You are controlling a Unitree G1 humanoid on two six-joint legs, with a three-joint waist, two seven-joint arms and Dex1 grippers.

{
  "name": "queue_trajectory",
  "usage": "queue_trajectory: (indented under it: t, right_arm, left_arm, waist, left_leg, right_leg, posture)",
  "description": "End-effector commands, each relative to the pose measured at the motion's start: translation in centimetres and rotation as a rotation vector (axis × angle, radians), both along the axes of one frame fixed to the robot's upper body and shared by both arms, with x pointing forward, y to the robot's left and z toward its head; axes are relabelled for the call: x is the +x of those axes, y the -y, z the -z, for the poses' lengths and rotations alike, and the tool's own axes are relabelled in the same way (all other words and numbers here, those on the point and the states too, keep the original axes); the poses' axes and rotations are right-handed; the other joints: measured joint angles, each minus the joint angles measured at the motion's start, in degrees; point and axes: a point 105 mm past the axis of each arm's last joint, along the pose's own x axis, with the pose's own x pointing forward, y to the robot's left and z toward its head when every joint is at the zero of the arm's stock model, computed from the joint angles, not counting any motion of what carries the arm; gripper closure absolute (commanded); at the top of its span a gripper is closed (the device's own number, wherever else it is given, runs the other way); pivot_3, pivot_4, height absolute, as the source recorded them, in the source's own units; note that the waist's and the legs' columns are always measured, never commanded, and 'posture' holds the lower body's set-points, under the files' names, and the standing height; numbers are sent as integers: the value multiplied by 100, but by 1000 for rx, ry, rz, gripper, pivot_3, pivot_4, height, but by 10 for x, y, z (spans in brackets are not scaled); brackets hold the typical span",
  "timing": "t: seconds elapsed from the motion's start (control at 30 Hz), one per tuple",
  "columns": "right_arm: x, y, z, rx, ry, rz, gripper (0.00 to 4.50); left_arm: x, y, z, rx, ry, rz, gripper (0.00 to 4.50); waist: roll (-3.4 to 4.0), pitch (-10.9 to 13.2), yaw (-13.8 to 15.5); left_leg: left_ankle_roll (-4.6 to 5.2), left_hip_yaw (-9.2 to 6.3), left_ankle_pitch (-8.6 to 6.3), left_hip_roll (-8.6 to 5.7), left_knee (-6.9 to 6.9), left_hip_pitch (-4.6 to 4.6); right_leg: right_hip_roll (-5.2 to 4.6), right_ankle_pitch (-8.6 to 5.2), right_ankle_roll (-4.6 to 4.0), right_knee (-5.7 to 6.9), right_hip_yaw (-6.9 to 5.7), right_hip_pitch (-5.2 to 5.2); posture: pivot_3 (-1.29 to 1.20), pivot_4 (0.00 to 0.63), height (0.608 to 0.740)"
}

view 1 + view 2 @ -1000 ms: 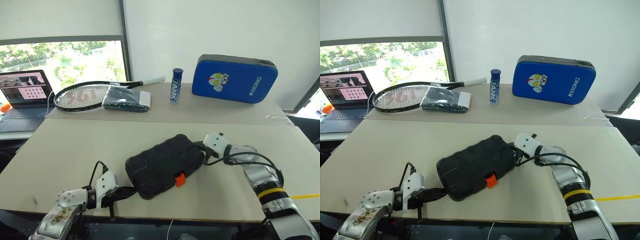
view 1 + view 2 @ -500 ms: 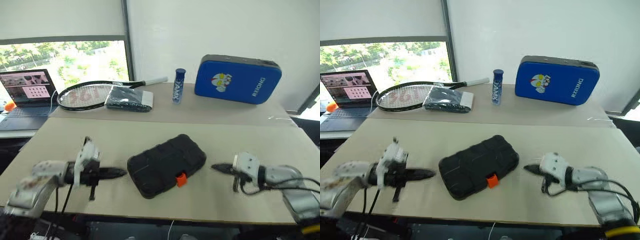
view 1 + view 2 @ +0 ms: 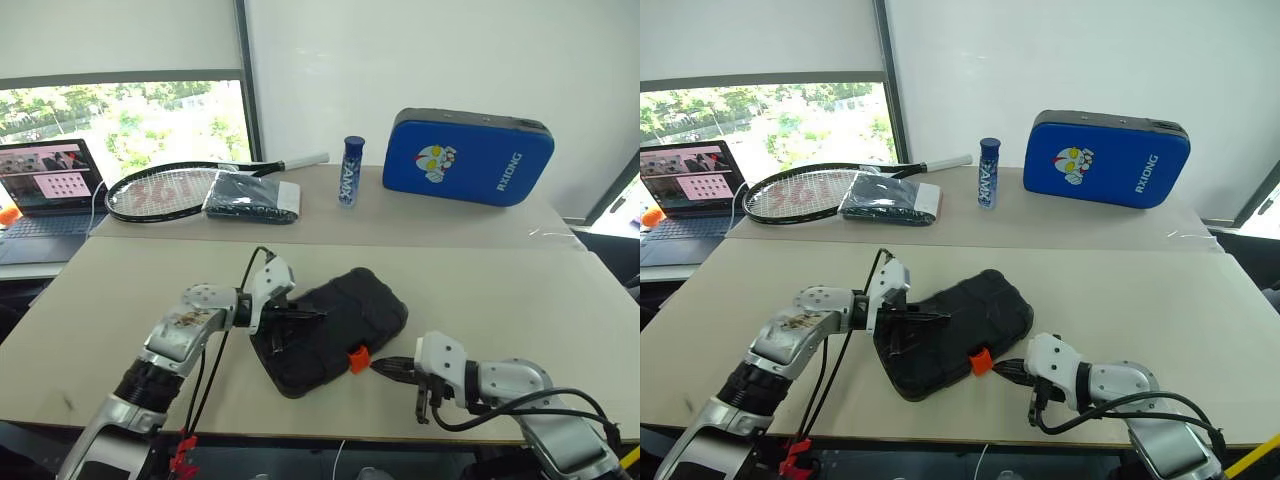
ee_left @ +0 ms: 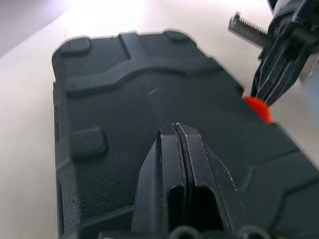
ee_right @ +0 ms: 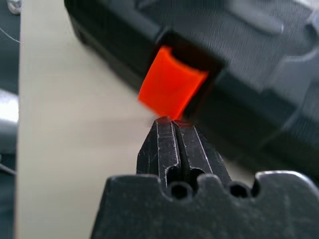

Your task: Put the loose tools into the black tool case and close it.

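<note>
Right gripper (image 5: pixel 174 124), fingers pressed together and empty, noses the orange latch (image 5: pixel 172 89); left gripper (image 4: pixel 175 130), also closed, steadies the black tool case (image 3: pixel 335 330). Latching likely remains: press it home.

We seem to be in an office or lab room: plain white walls, a window (image 3: pixel 120 125) with a roller blind (image 3: pixel 115 40), an open laptop (image 3: pixel 45 195) on a side desk, and pale surfaces (image 3: pixel 500 290) pushed together.
</note>
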Motion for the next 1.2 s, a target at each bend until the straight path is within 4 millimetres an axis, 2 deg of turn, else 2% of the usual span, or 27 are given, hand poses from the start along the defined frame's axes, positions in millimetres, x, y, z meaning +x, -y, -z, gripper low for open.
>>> queue_trajectory:
  t: [0.03,0.2,0.53,0.77,1.2]
  right_arm:
    - [-3,-11,-7,10,30,-37,4500]
    - [-1,-20,-7,14,35,-60,4500]
    - [12,-27,-14,28,61,-54,4500]
    - [22,-32,-16,40,88,-40,4500]
    - [31,-46,-8,68,89,-44,4500]
  left_arm:
    - [4,3,3,27,27,-18,4423]
    - [2,9,13,60,21,-9,4423]
    - [5,-2,46,209,-48,-58,4423]
    - [-3,-10,68,265,-163,-84,4423]
    - [-3,-15,78,263,-214,-122,4423]
  waist:
    - [0,0,1]
    - [0,0,-11]
    - [-2,-3,-53]
    - [-6,-5,-87]
    - [-24,-59,-189]
  left_leg:
    - [0,0,0,0,0,1]
    - [0,0,0,1,0,6]
    - [-1,-4,2,4,0,33]
    - [-2,-13,2,13,-2,111]
    - [-2,-35,1,29,-9,138]
  right_leg:
    - [0,0,0,-1,0,0]
    - [0,0,0,4,1,3]
    - [12,-6,10,12,4,19]
    - [31,-16,24,5,9,91]
    - [71,-14,7,7,25,101]
  posture:
    - [0,150,740]
    - [0,150,740]
    - [0,150,740]
    - [0,150,740]
    - [0,150,740]
